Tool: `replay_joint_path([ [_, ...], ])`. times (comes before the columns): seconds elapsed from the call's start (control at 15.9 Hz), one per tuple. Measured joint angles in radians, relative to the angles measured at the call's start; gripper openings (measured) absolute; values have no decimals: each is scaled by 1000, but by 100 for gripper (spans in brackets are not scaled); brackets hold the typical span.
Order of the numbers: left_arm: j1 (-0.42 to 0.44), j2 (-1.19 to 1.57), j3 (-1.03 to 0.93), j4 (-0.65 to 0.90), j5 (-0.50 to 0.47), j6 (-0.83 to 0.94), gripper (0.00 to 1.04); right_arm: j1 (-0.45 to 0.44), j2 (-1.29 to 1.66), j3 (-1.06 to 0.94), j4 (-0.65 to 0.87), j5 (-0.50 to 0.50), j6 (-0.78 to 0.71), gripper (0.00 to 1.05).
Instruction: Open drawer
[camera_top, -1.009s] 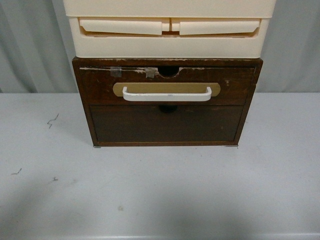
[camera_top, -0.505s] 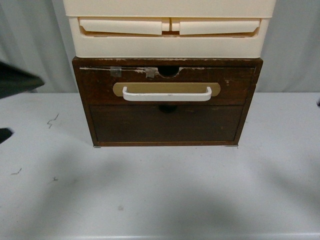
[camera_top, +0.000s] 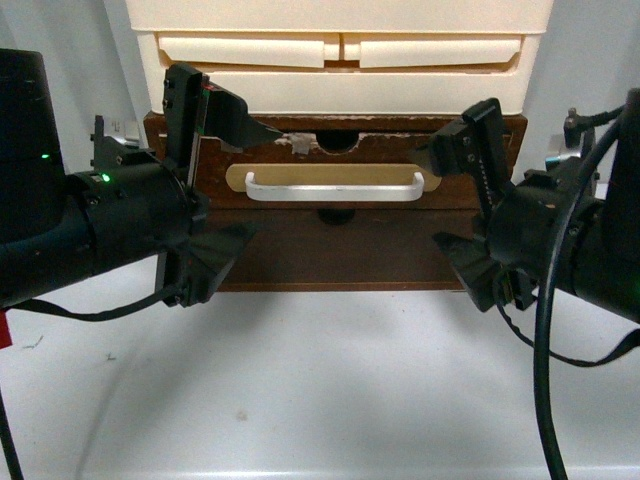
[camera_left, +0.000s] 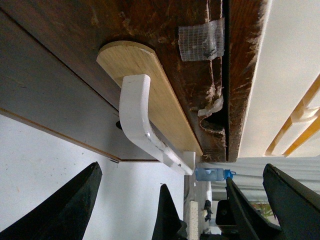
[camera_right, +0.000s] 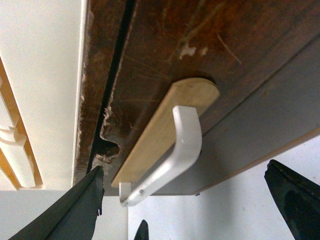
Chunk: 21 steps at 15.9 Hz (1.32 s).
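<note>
The drawer (camera_top: 380, 150) is dark brown worn wood with a white bar handle (camera_top: 333, 193) on a tan oval plate, a semicircular top notch and tape bits. It is closed. My left gripper (camera_top: 268, 180) is open, just in front of the handle's left end. My right gripper (camera_top: 428, 195) is open, in front of the handle's right end. Neither touches the handle. The left wrist view shows the handle (camera_left: 145, 130) beyond the open left gripper (camera_left: 182, 200). The right wrist view shows the handle (camera_right: 175, 155) beyond the open right gripper (camera_right: 185, 205).
A plain dark brown panel (camera_top: 330, 250) sits below the drawer. Cream plastic drawers (camera_top: 340, 60) are stacked on top of the wooden cabinet. The cabinet stands on a white table (camera_top: 320, 380). A blue bottle (camera_left: 212, 174) shows far off in the left wrist view.
Both arms have come into view from the sides and now flank the handle with open jaws. The drawer has not moved.
</note>
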Motion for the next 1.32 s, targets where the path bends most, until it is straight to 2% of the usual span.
replay_joint_path([
  [0.38,-8,117,127,-52,6,-18,98,11,90,153,-84,41,-7,98],
  [0.44,-8,125,137,-58,6,-18,87,19,107,169,-102,41,-14,97],
  [0.69,-1,145,177,-76,3,-18,42,40,127,209,-111,37,-32,51],
  [0.76,1,146,177,-71,3,-18,33,44,127,212,-107,37,-32,42],
  [0.88,4,146,172,-72,4,-61,18,43,127,208,-119,34,-29,31],
  [0.95,6,149,167,-60,4,-104,16,44,127,198,-100,33,12,23],
  [1.01,6,149,167,-57,5,-132,15,44,127,195,-94,32,55,21],
  [1.32,6,142,126,-13,3,-161,14,56,114,154,-66,39,123,18],
])
